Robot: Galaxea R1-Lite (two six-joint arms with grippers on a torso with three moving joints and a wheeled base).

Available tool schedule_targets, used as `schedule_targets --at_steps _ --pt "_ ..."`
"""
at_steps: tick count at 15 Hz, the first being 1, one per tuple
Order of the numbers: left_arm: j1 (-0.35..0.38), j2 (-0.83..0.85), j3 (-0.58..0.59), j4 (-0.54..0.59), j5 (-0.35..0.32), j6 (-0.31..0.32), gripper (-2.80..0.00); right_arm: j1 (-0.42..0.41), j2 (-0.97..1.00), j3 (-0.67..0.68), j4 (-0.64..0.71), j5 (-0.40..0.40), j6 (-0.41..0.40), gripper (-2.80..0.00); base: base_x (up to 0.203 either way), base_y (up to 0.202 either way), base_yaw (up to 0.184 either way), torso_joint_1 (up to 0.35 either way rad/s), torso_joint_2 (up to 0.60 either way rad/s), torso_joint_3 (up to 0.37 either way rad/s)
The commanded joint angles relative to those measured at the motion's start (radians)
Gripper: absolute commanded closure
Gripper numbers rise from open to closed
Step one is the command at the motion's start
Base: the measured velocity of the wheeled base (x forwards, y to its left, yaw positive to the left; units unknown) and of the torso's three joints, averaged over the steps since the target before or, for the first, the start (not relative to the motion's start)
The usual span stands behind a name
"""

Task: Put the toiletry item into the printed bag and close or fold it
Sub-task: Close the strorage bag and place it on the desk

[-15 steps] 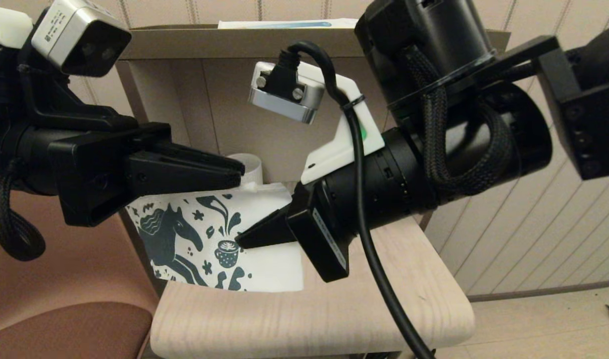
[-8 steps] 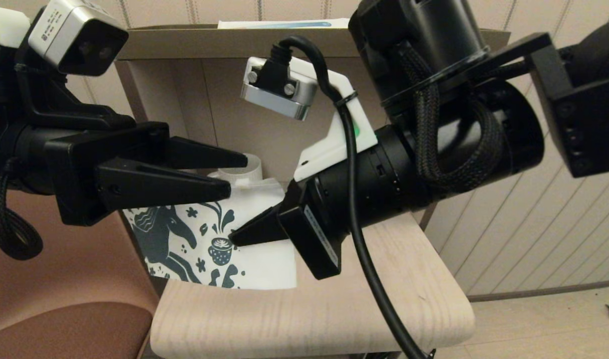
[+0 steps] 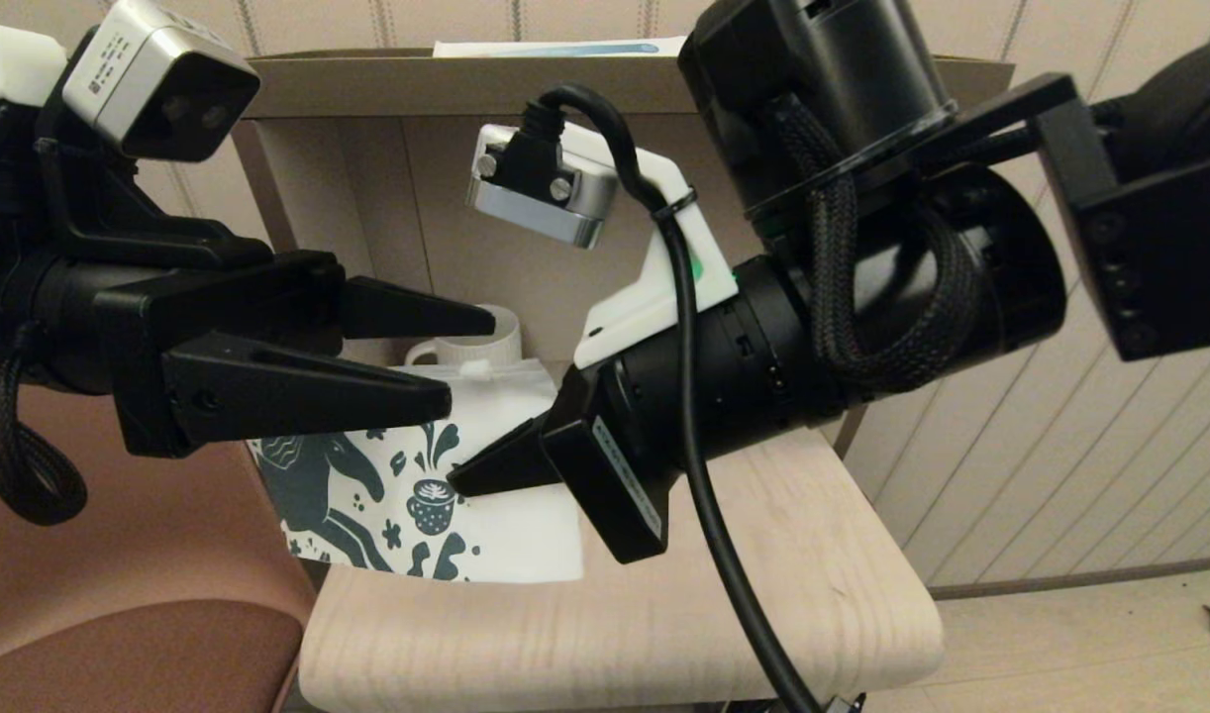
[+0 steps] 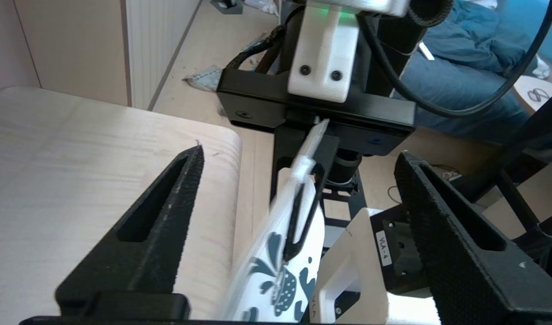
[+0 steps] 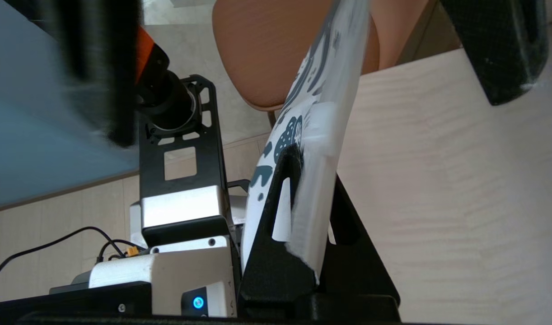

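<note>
At frame centre the right gripper pinches the printed bag upright; the left gripper gapes empty beside it. No toiletry tube shows, so I judge it bagged, with folding left.

The worktop is pale wood with a fine matt grain. The printed bag looks like thin matt white material, and the fingers are rough, grainy black plastic.

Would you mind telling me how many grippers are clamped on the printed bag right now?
1. The right gripper is shut on the bag, holding it up over the table. The left gripper hangs open beside the bag, apart from it.
</note>
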Motion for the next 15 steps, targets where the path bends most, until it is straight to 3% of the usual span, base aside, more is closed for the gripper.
schedule_targets --at_steps 1,15 --pt "0.0 -0.002 0.001 -0.001 -0.007 0.001 -2.8 -0.001 0.005 0.0 0.002 0.003 -0.001 0.0 0.0 0.0 0.0 0.0 0.0 0.0" --pt "-0.002 -0.006 0.015 -0.001 -0.008 0.012 -2.8 -0.006 0.027 -0.027 0.002 0.001 -0.001 0.0 0.0 0.0 0.0 0.0 0.0 0.0"
